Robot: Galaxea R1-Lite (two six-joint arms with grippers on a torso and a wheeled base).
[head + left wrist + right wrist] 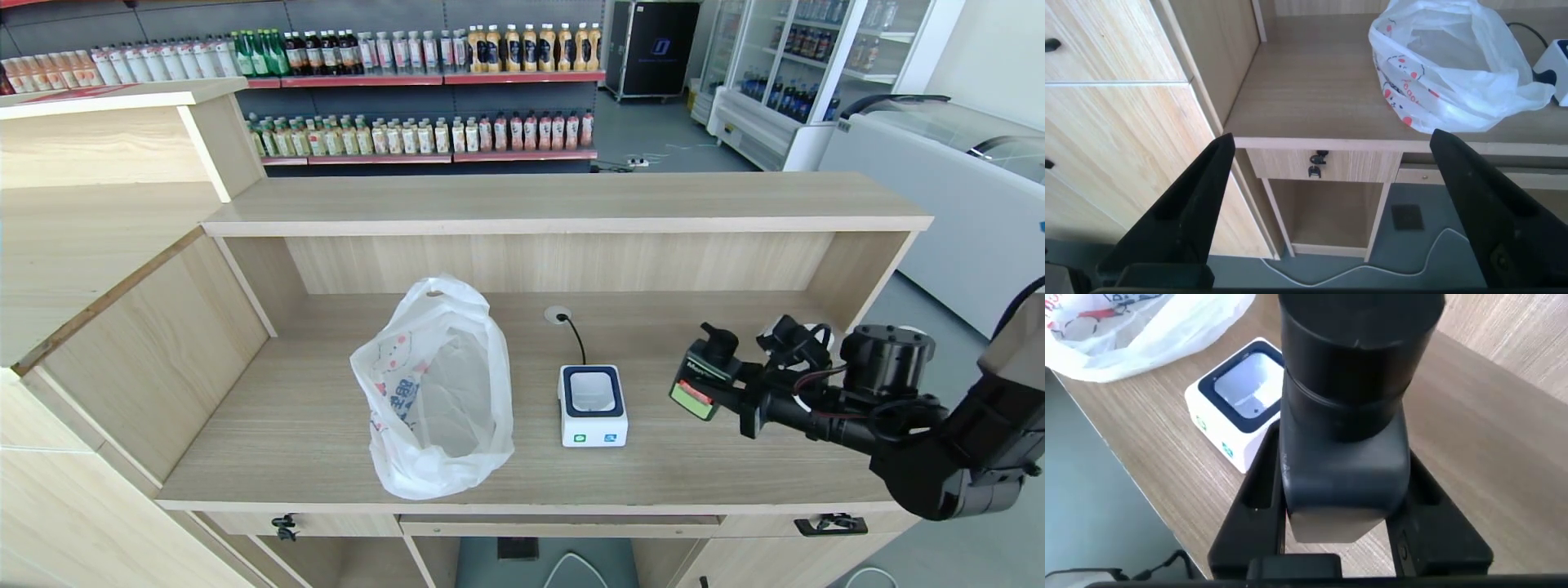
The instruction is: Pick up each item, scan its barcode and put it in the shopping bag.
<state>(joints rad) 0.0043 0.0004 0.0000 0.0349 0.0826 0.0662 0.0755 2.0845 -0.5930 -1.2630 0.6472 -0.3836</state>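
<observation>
Above the right end of the pale wooden counter (735, 469), the right gripper (733, 390) is clamped on a black capped bottle with a green-and-red label (695, 394). The bottle is near the white box scanner with a blue-rimmed window (593, 404), on its right. Beyond the scanner sits the white printed plastic shopping bag (437, 392), mouth open. The left gripper (1331, 214) hangs spread wide and empty, high by the counter's front edge. The likely risks: the barcode may face away from the window, so no scan registers, and the limp bag may fold shut under the bottle.
</observation>
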